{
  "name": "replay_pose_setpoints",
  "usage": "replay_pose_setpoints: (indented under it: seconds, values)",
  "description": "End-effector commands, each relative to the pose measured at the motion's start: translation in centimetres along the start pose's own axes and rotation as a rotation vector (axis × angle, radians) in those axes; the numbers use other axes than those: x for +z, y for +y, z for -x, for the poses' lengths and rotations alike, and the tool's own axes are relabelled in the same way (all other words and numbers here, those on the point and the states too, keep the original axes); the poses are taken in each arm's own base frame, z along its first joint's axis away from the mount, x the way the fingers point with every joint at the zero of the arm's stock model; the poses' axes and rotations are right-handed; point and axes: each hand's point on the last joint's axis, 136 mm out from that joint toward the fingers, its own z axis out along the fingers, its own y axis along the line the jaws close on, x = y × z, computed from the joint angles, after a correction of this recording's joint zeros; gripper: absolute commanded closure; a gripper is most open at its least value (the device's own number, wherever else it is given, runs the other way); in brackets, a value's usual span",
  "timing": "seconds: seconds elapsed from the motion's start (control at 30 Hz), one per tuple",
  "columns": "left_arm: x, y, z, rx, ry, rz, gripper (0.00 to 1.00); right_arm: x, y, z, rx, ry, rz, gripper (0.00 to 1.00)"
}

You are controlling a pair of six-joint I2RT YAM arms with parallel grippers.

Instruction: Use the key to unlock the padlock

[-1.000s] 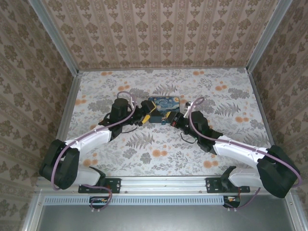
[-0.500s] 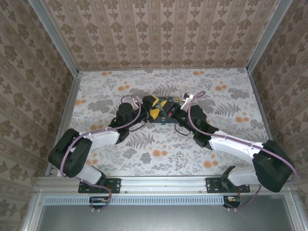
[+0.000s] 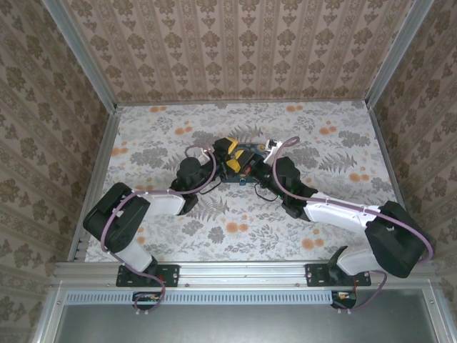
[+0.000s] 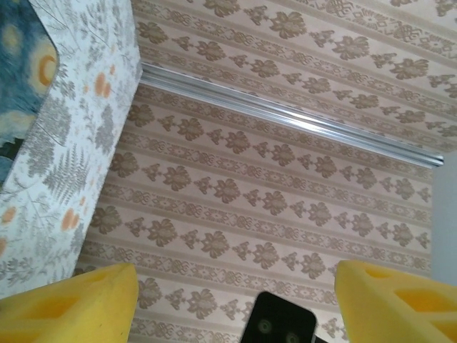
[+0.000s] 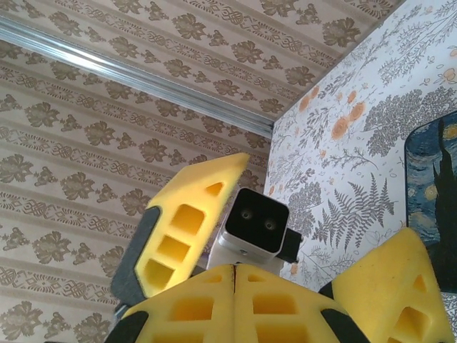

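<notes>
Blue starry box [image 5: 432, 179] below L jaws, R jaws.

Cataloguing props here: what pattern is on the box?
The box has a blue starry-night print with yellow swirls, clearest in the right wrist view.

- no text, label, brand, number or sign could be read in any view.
</notes>
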Motion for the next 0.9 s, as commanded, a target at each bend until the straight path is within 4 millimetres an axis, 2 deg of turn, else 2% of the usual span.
replay_pose_setpoints:
  seconds: [0.0, 0.17, 0.37, 0.87]
  values:
    - [-0.2, -1.1, -0.6, -0.022, 0.012, -0.070, 0.27, 0.6, -0.4, 0.3, 0.025, -0.039, 0.001, 1.00]
    - [-0.2, -1.3, -1.0, -0.025, 0.018, -0.082, 0.29, 0.8, -1.4, 0.2, 0.033, -0.048, -0.019, 1.00]
    - [-0.8, -1.4, -1.0, -0.014, 0.006, -0.083, 0.36, 0.2, -2.5, 0.5, 0.028, -0.081, -0.050, 1.00]
    - [-0.9, -0.1, -0.4, 0.002, -0.016, -0.051, 0.42, -0.6, -3.4, 0.8, 0.014, -0.103, -0.084, 1.00]
